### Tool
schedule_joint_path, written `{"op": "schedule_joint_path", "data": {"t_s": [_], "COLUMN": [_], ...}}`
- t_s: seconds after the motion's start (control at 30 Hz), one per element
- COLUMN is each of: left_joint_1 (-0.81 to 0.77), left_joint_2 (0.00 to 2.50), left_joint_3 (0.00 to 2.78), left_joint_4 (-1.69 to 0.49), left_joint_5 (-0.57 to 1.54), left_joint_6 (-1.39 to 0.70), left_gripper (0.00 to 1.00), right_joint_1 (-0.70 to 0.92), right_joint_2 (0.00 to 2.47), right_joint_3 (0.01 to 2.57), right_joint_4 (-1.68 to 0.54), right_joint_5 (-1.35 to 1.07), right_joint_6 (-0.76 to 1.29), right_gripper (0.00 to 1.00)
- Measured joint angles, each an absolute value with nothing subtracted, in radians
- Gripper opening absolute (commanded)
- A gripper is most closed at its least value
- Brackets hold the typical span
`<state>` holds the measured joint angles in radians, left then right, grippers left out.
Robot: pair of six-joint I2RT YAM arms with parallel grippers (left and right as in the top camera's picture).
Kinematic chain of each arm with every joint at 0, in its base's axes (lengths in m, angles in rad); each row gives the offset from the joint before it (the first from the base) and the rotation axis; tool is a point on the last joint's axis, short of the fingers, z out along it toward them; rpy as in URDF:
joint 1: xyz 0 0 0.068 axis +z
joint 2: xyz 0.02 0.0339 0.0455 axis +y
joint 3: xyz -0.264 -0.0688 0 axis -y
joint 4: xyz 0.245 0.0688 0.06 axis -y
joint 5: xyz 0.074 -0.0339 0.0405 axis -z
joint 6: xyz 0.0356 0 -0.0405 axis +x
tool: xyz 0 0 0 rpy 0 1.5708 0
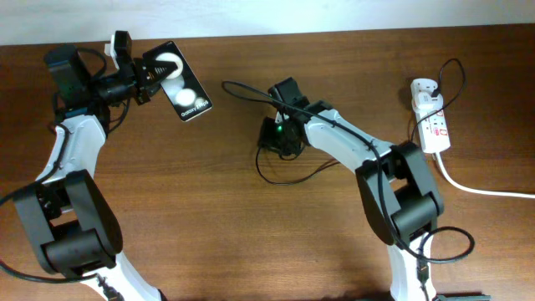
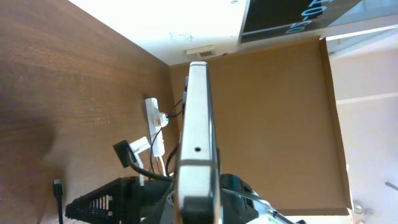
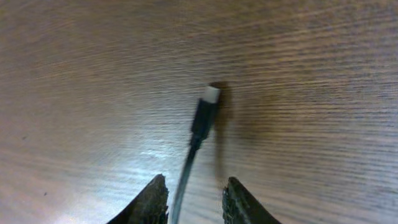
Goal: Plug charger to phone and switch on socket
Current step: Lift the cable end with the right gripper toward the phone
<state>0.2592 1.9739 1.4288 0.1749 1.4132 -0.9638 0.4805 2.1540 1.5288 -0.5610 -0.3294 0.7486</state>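
Observation:
My left gripper (image 1: 153, 72) is shut on the phone (image 1: 185, 92), a black slab with two white blobs, and holds it tilted above the table's far left. In the left wrist view the phone (image 2: 198, 118) shows edge-on. My right gripper (image 1: 282, 140) is low at the table's middle. Its fingers (image 3: 194, 190) are apart, with the charger cable (image 3: 186, 171) running between them, close to the left finger. The silver plug tip (image 3: 211, 94) lies just ahead of the fingers. The cable loops on the table (image 1: 288, 177). The white socket (image 1: 432, 117) lies at the far right.
The socket's thick white cord (image 1: 485, 191) runs off the right edge. The socket also shows in the left wrist view (image 2: 153, 115), far behind the phone. The wooden table (image 1: 209, 217) stretches across the front.

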Motion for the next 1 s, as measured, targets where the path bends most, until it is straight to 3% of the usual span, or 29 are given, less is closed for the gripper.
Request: {"op": "schedule_joint_path", "data": {"t_s": [0.37,0.53,0.67,0.77,0.93,1.0], "left_joint_1": [0.259,0.259,0.259,0.259,0.259,0.259], "left_joint_2": [1.974,1.974,1.974,1.974,1.974,1.974], "left_joint_3": [1.429,1.429,1.429,1.429,1.429,1.429], "left_joint_4": [0.175,0.175,0.175,0.175,0.175,0.175], "left_joint_5": [1.413,1.414,1.414,1.414,1.414,1.413], "left_joint_6": [-0.964,-0.964,-0.964,-0.964,-0.964,-0.964], "left_gripper": [0.00,0.00,0.00,0.00,0.00,0.00], "right_joint_1": [0.512,0.511,0.511,0.505,0.384,0.311], "right_joint_2": [2.189,2.197,2.203,2.204,2.173,2.027], "right_joint_3": [1.530,1.530,1.531,1.532,1.531,1.532], "right_joint_4": [-0.495,-0.494,-0.493,-0.500,-0.579,-0.663], "right_joint_5": [-0.314,-0.315,-0.316,-0.342,-0.697,-0.802], "right_joint_6": [0.787,0.809,0.809,0.671,0.258,0.102], "right_gripper": [0.30,0.04,0.04,0.04,0.04,0.04]}}
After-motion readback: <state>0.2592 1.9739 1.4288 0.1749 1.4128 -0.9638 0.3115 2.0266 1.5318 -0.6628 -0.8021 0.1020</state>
